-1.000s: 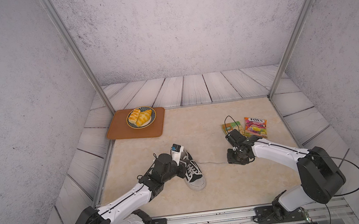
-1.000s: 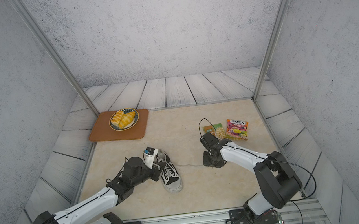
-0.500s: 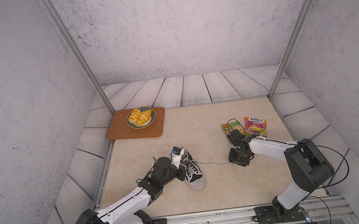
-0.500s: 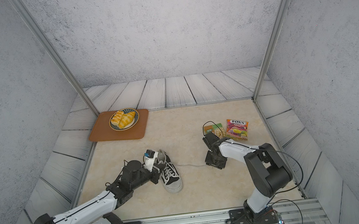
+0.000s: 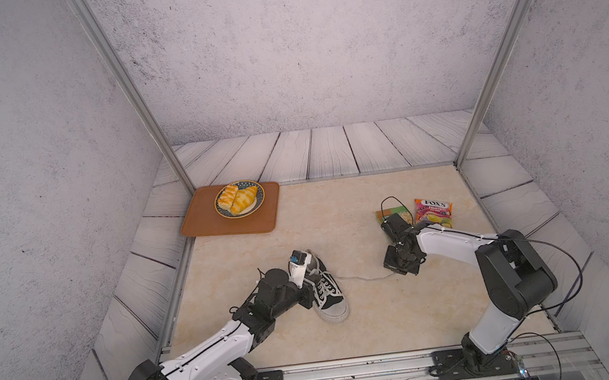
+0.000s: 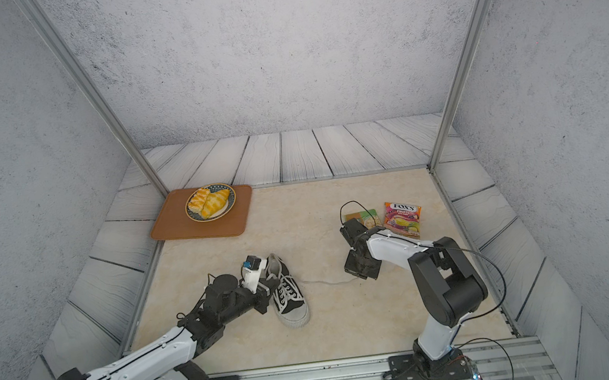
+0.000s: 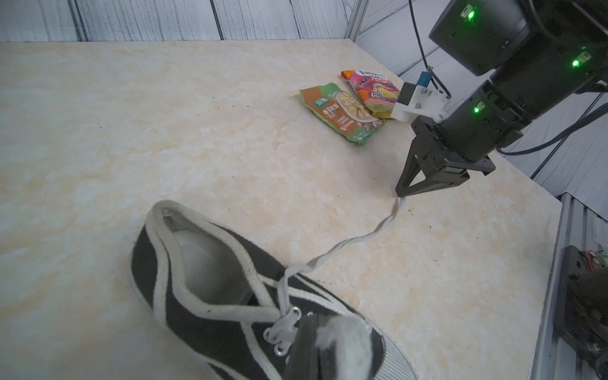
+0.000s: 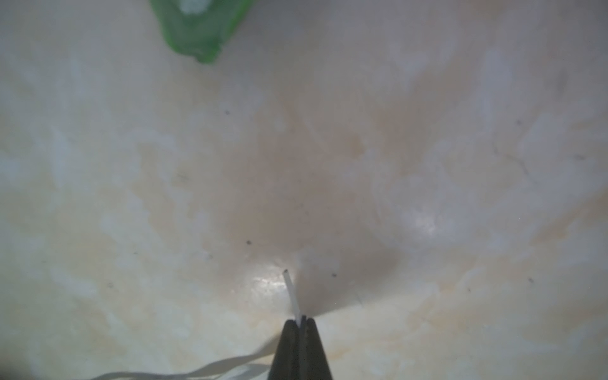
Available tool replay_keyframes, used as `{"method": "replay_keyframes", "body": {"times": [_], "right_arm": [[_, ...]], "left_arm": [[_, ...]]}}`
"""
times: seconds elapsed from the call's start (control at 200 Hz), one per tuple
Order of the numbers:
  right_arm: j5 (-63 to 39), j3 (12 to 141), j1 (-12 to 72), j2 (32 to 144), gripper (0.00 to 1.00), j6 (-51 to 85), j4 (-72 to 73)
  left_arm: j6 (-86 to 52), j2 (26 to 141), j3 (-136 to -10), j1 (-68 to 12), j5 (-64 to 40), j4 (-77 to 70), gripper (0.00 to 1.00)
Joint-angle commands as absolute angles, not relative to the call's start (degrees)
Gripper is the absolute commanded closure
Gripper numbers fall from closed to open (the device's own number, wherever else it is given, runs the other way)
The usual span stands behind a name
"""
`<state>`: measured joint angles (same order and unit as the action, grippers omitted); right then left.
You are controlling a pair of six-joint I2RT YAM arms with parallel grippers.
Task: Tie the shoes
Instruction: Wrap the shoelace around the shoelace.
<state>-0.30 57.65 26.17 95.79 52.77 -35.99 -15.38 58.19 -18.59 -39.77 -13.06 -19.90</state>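
Note:
The shoes are one black sneaker [image 5: 328, 293] [image 6: 288, 298] with a white sole, lying near the front of the table. My left gripper [image 5: 310, 295] [image 6: 268, 300] presses against its laced side. In the left wrist view it [image 7: 324, 345] is shut with a blurred white wad of lace at its fingertips, over the sneaker [image 7: 204, 296]. A long white lace [image 5: 363, 278] [image 6: 325, 282] [image 7: 362, 237] runs from the eyelets across the table to my right gripper [image 5: 398, 269] [image 6: 359, 273] [image 7: 399, 194]. That gripper [image 8: 301, 319] is shut on the lace's end, tips at the tabletop, with the plastic tip sticking out.
A brown tray [image 5: 201, 222] holds a plate [image 5: 257, 204] of pastries at the back left. A green snack packet [image 5: 385, 213] [image 7: 342, 115] [image 8: 200, 29] and a pink candy bag [image 5: 433, 212] [image 7: 371, 88] lie just behind the right gripper. A metal rail [image 5: 355, 372] runs along the front edge.
The right gripper's jaws have closed on the lace end, and the right arm's elbow has swung inward toward the middle. The left arm has hardly moved.

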Motion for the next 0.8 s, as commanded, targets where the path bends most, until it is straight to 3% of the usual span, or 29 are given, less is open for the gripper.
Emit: {"method": "replay_keyframes", "body": {"times": [0.0,0.285,0.796], "right_arm": [[1.05,62.72,26.09,93.79,1.00,48.68,-36.91],[-7.09,76.96,27.66,94.68,1.00,39.11,-36.62],[-20.02,108.61,43.48,110.43,1.00,25.55,-45.93]], "left_arm": [[-14.65,56.45,-18.19,-40.08,-13.14,-21.02,1.00],[-13.61,53.52,-15.21,-40.08,-10.50,-23.31,1.00],[-10.78,55.54,-16.89,-40.17,-14.01,-22.64,1.00]]}}
